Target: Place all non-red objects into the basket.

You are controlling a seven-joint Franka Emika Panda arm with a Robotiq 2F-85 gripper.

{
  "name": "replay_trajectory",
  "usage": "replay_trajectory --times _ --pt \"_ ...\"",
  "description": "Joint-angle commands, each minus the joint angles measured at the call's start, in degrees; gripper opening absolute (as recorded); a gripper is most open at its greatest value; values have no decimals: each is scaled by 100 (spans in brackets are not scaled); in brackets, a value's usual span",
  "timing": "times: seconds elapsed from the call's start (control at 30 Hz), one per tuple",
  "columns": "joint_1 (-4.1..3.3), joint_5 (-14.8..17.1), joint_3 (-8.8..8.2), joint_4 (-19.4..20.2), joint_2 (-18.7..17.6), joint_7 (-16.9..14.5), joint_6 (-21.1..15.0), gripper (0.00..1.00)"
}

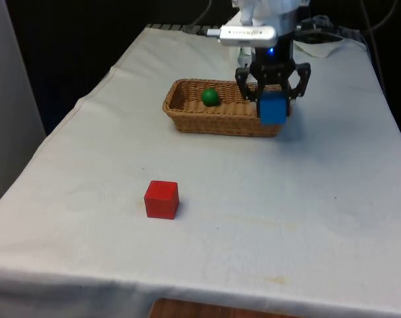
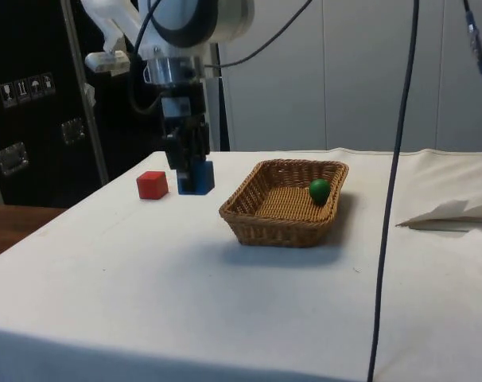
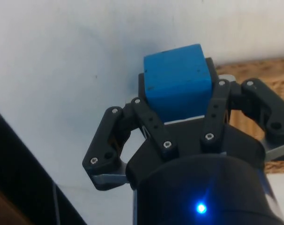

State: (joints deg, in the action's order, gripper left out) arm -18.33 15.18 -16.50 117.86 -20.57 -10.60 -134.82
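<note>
My gripper [image 1: 273,99] is shut on a blue cube [image 1: 274,108], which hangs in the air beside the wicker basket's [image 1: 220,120] end at the front view's right. In the side view the blue cube [image 2: 196,177] hangs under the gripper [image 2: 188,163], apart from the basket [image 2: 285,219] and above the cloth. The wrist view has the blue cube [image 3: 177,82] clamped between the fingers [image 3: 151,124], with the basket's rim [image 3: 254,75] just past it. A green ball [image 1: 210,97] lies inside the basket. A red cube [image 1: 161,199] sits on the cloth nearer the table's front.
White cloth covers the table [image 1: 319,199]. The cloth is rucked up in a fold beyond the basket in the side view. Cables [image 2: 396,159] hang down in the side view's foreground.
</note>
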Motion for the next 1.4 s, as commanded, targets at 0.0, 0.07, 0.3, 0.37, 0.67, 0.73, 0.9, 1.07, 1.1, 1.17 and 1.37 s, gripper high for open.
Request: replay_trajectory --times 0.0,0.07,0.3,0.37,0.67,0.73,0.9,1.07,1.1,1.17,1.37 --pt "-34 -97 -46 69 120 63 52 3" --pt "-34 -109 -46 97 172 63 74 3" --pt "-23 -315 -115 561 716 63 109 3" --pt "-17 -367 -132 693 842 57 86 3" --pt "0 -516 -183 1283 1169 -34 -189 3" --pt "-6 -521 -195 1409 1192 -69 -298 3" --pt "0 -533 -235 1690 1238 -178 -533 3" --pt "17 -504 -327 1994 1301 -401 -779 3" --pt "11 -453 -298 1885 1255 -367 -665 3" --pt "17 -493 -361 2074 1318 -476 -854 3" --pt "17 -447 -498 2263 1289 -739 -1008 3"
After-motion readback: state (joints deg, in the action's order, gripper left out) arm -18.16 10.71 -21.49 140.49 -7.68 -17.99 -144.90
